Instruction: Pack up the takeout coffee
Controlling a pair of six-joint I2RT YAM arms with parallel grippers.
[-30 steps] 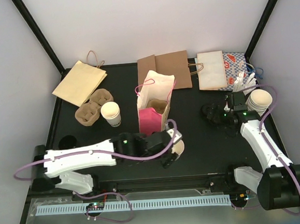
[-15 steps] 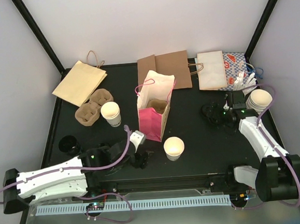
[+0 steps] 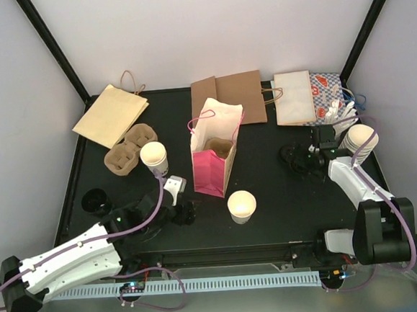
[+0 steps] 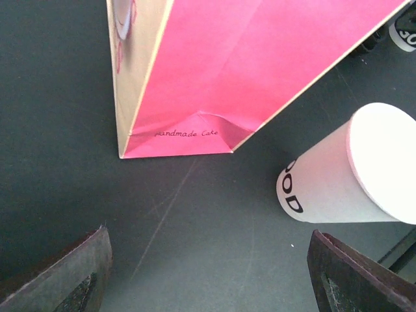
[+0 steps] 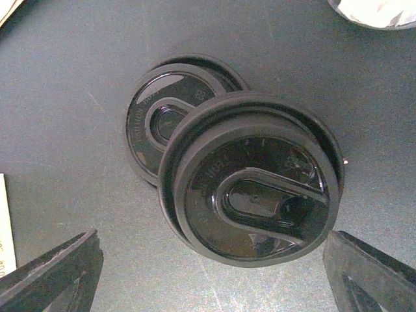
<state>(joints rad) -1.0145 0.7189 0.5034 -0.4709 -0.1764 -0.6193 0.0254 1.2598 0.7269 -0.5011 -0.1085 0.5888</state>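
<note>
The takeout coffee (image 3: 242,205) is a small white paper cup standing alone on the black table, just right of the pink bag's base. In the left wrist view the takeout coffee (image 4: 351,169) shows dark print low on its side. My left gripper (image 3: 186,214) hangs low to the cup's left, open and empty, a clear gap away from it. In its own view the left gripper (image 4: 208,250) has only bare table between its fingers. My right gripper (image 3: 297,158) stands open over the black lids (image 5: 253,188), holding nothing. The right gripper (image 5: 211,266) straddles the stacked lids.
An upright pink paper bag (image 3: 213,164) stands open at the centre, with something brown inside. A second white cup (image 3: 154,158) sits beside a cardboard cup carrier (image 3: 130,148). A stack of cream cups (image 3: 359,142) is at the right edge. Flat paper bags (image 3: 233,96) lie along the back.
My left arm has let go of the cup and drawn back to the left; the cup stays standing by the pink bag. The right gripper shifted slightly over the lids.
</note>
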